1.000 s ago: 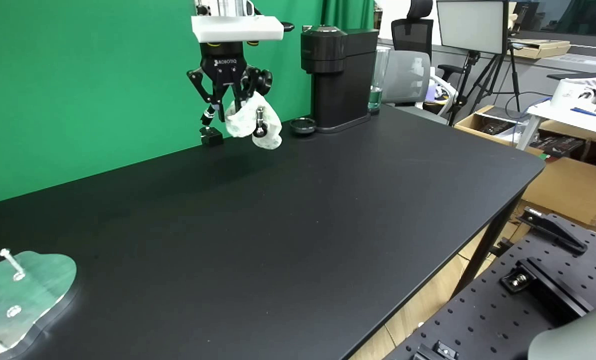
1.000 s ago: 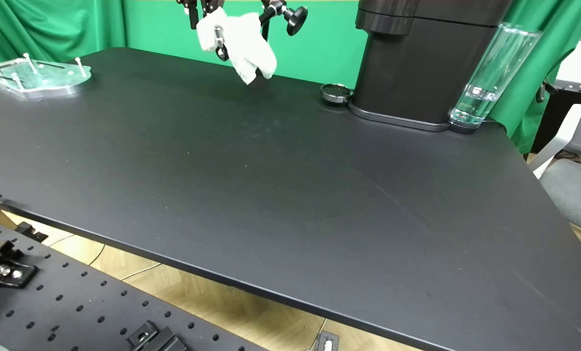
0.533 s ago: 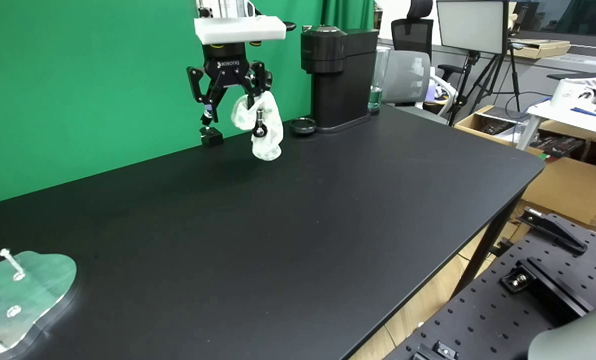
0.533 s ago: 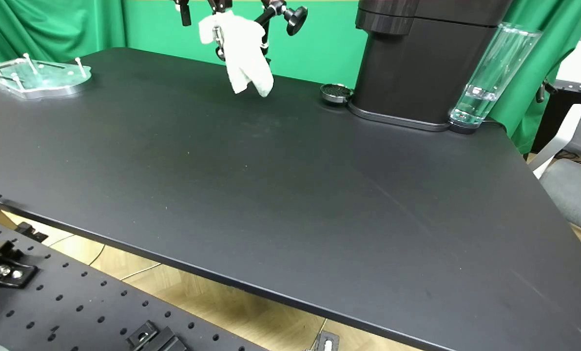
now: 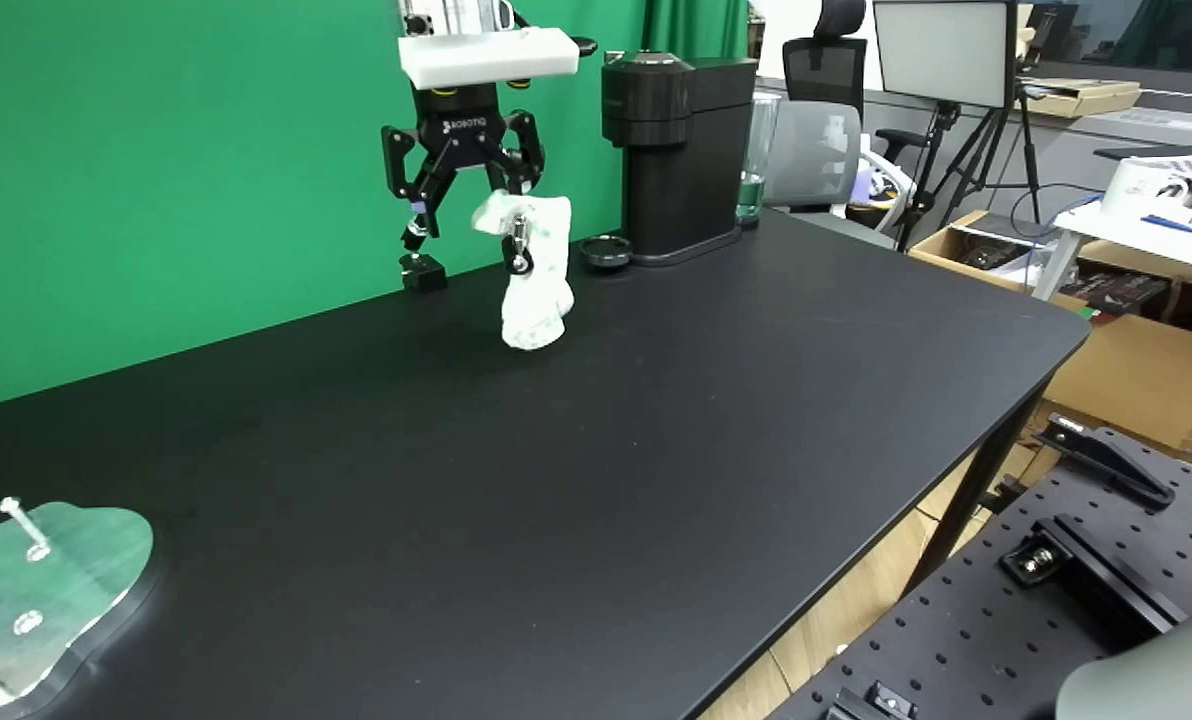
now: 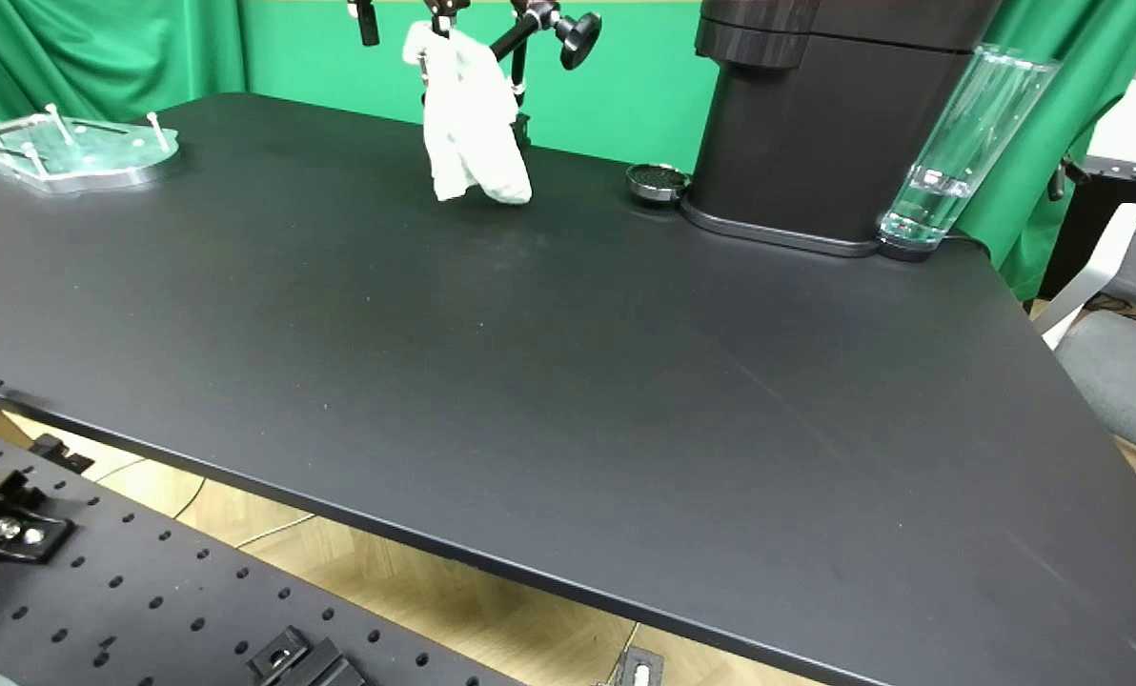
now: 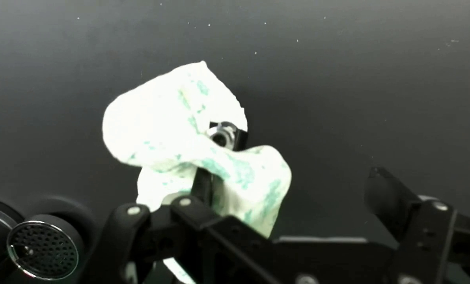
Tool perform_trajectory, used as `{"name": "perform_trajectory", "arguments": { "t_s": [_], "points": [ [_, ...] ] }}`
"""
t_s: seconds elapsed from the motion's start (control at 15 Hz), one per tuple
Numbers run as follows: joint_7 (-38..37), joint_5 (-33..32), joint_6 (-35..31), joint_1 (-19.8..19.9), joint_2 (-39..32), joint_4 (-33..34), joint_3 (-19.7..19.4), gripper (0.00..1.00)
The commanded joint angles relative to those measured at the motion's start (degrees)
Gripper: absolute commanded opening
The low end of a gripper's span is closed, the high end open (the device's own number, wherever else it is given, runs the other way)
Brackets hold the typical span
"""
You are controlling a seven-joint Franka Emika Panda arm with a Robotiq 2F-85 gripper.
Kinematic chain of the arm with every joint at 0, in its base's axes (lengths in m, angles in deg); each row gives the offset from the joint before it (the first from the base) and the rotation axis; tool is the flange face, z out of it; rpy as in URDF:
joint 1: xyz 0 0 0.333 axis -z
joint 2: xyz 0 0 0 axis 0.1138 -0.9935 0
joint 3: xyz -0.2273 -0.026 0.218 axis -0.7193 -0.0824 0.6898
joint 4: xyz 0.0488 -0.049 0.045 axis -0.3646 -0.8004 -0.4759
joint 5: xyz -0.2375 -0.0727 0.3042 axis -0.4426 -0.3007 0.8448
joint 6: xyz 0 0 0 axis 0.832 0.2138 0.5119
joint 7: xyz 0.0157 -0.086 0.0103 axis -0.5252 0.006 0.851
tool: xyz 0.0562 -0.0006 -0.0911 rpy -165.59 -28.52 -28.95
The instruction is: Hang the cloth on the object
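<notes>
Over the outstretched arm of the black jointed stand hangs the white cloth, the stand's metal end showing against its folds and greenish patches marking the fabric in the wrist view. Just above, the jaws stand wide apart: one finger lies close against the upper fold, though whether it touches cannot be told, the other clear of it. Near the cloth on the worktop, a small round perforated tray sits just beside a tall black machine. Well apart lies a clear greenish plate with white pegs.
</notes>
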Motion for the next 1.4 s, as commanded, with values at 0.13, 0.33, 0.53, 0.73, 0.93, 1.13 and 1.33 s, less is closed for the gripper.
{"name": "perform_trajectory", "arguments": {
  "t_s": [0.13,0.33,0.53,0.73,0.93,1.13,1.33],
  "points": [
    [-2.2,-1.9,-0.3,0.1,0.3,0.3,-1.4,0.67],
    [-2.3,-2.1,-0.5,0.2,0.2,0.4,-1.7,0.45],
    [-2.4,-2.3,-0.9,0.2,0.3,0.2,-2.1,0.25],
    [-2.5,-2.5,-0.8,0.4,1.2,-0.5,-2.5,0.05],
    [-3.8,-4.5,-0.1,0.5,2.1,-1.0,-3.9,0.43],
    [-4.9,-6.1,0.0,1.3,3.0,-1.8,-5.4,0.62],
    [-5.3,-8.3,-1.3,2.7,2.7,-3.0,-7.2,0.82]
  ]
}}
